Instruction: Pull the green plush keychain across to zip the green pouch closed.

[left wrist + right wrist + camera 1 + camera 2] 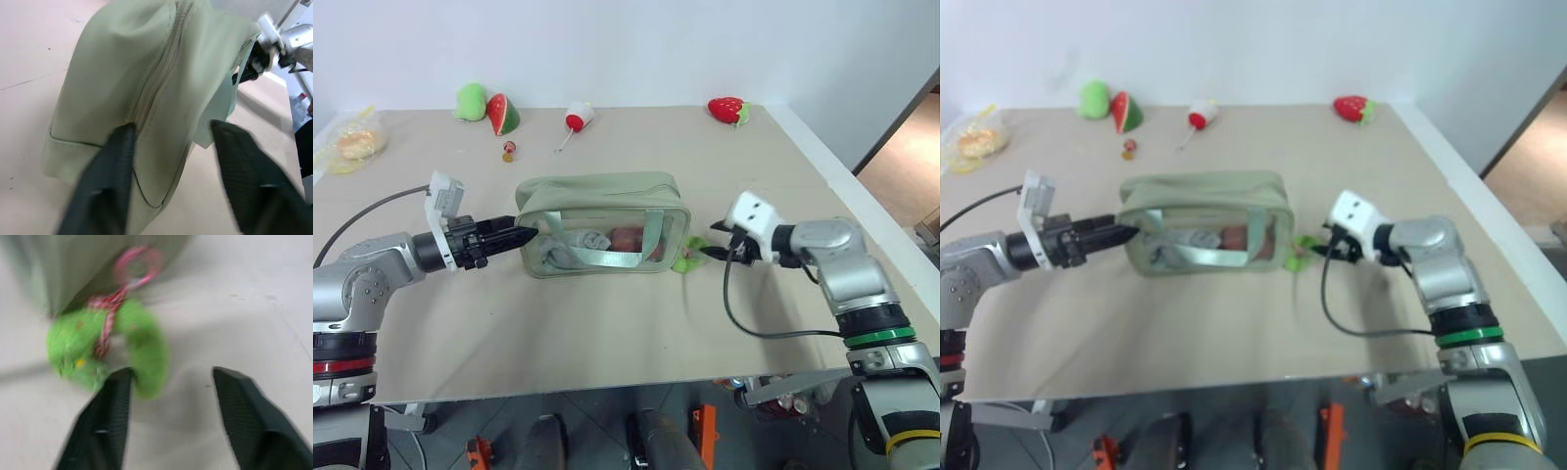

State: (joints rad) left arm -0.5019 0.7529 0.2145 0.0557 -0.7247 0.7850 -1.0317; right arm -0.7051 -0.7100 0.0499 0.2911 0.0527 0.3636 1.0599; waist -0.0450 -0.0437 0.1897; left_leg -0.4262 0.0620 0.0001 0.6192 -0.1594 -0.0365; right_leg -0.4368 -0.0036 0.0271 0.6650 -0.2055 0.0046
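The green pouch (pixel 602 196) stands mid-table with its strap handle hanging down the clear front panel. Its top zipper (pixel 156 83) runs shut along the length seen in the left wrist view. The green plush keychain (pixel 686 257) lies on the table at the pouch's right end, hung from a pink ring and a red-and-white cord (pixel 110 308). My right gripper (pixel 713 245) is open just right of the keychain, with nothing between its fingers (pixel 112 401). My left gripper (pixel 530 235) is open at the pouch's left end, its fingers (pixel 120 147) straddling that end's edge.
Along the table's back lie a rounded green plush toy (pixel 470 101), a watermelon slice (pixel 504 114), a red-and-white toy (pixel 578 117), a small figure (pixel 509 151) and a strawberry (pixel 727 109). A plastic bag with bread (pixel 354 142) sits far left. The table edge (pixel 862 206) runs close on the right.
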